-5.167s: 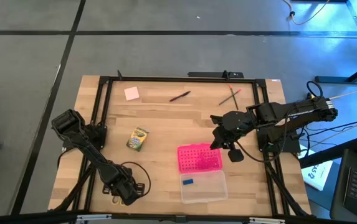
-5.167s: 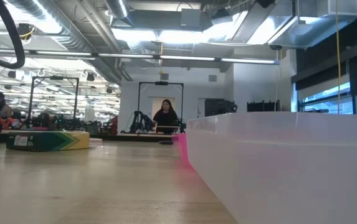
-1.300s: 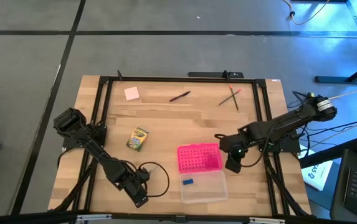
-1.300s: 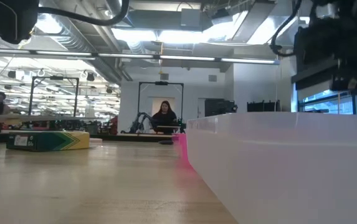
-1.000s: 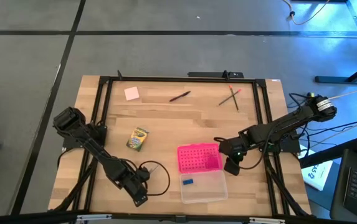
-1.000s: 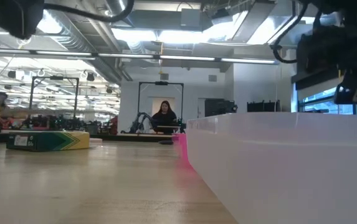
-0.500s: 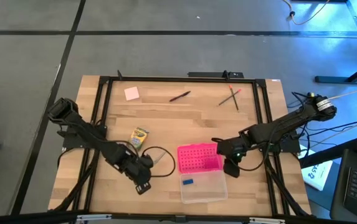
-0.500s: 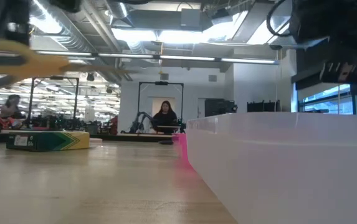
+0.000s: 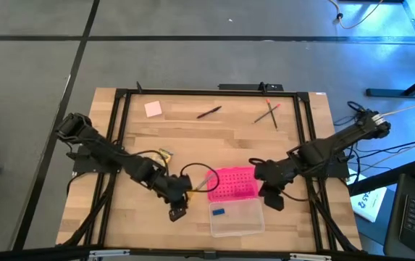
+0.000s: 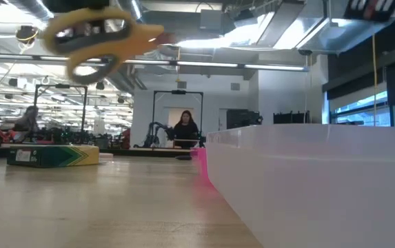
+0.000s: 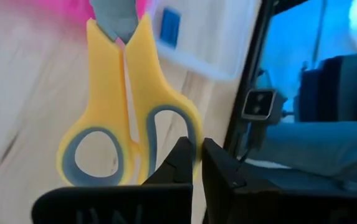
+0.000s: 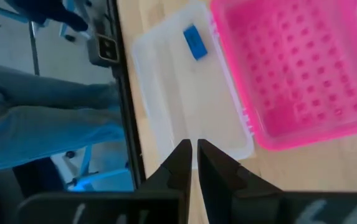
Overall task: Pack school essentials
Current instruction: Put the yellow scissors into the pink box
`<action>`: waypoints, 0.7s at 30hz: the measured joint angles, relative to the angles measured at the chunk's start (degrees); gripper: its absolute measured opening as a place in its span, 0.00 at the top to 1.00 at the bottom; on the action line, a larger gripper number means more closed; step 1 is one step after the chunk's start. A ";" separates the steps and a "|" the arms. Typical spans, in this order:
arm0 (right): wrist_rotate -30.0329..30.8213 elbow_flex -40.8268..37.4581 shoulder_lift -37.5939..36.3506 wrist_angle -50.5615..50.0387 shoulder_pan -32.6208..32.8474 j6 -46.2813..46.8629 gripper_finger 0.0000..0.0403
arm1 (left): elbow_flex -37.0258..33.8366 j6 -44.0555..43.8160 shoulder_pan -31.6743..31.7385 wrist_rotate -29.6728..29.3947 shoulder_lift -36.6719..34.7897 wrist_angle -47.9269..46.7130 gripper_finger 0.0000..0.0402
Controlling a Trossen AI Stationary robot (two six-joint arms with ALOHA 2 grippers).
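Yellow-handled scissors, clamped in the left gripper, travel toward the clear plastic case, needing lowering inside.

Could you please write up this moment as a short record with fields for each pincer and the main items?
left pincer: shut on the yellow-handled scissors, lifted off the table beside the pink lid
right pincer: shut, empty, at the pink lid's right edge
clear case: open, holds only the blue eraser
still out on the table: sticky-note pad, pen, pencils
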 joint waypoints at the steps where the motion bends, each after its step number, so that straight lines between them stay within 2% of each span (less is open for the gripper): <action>1: 1.30 1.63 0.01 -0.88 0.60 0.01 0.93 | 0.00 0.79 0.37 -0.02 0.05 1.27 1.00; 6: 7.15 7.82 -0.03 -3.03 3.18 0.02 0.93 | 0.00 6.06 2.38 -1.34 0.06 9.16 0.99; 12: 12.21 11.36 -0.03 -3.57 5.49 0.10 0.93 | 0.02 11.09 3.69 -1.86 0.80 15.24 0.99; 21: 13.33 11.47 -0.45 -4.43 7.77 1.60 0.93 | 0.02 14.57 3.25 -1.31 4.70 21.39 0.99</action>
